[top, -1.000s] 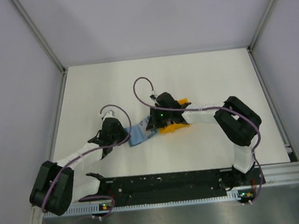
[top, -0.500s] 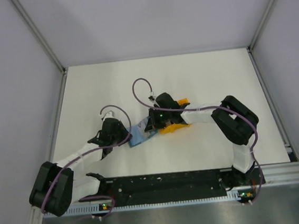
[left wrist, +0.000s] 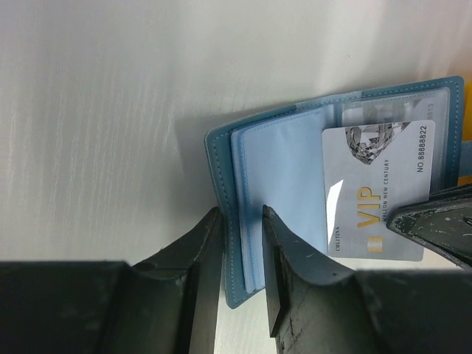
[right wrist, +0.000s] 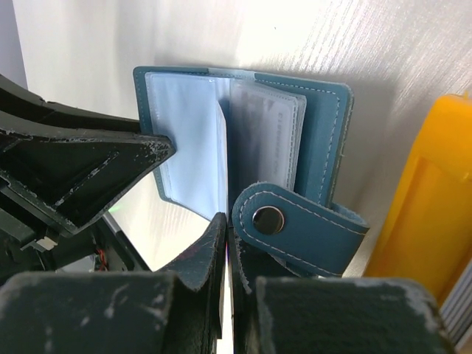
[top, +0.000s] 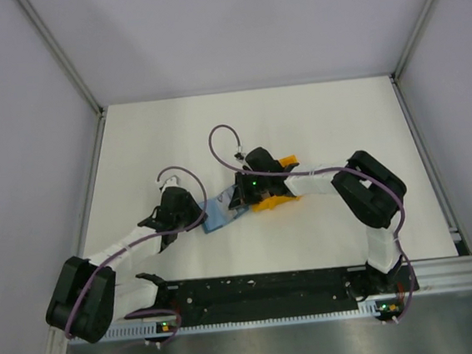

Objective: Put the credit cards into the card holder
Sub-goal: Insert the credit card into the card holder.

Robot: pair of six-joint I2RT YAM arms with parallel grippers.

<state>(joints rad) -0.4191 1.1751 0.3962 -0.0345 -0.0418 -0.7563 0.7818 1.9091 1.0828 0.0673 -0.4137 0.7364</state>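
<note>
One credit card [left wrist: 376, 192] clamped in right gripper [right wrist: 226, 225]; left gripper [left wrist: 240, 215] apart, astride card holder [left wrist: 284, 169] edge

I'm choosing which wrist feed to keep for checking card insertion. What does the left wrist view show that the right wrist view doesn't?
Only the left wrist view: the printed VIP face of the credit card. Mainly the right wrist view: the snap strap and the orange rack. Both: the opened card holder with pale-blue pockets, the left pincer open astride its edge, and the right pincer shut on the card.
</note>
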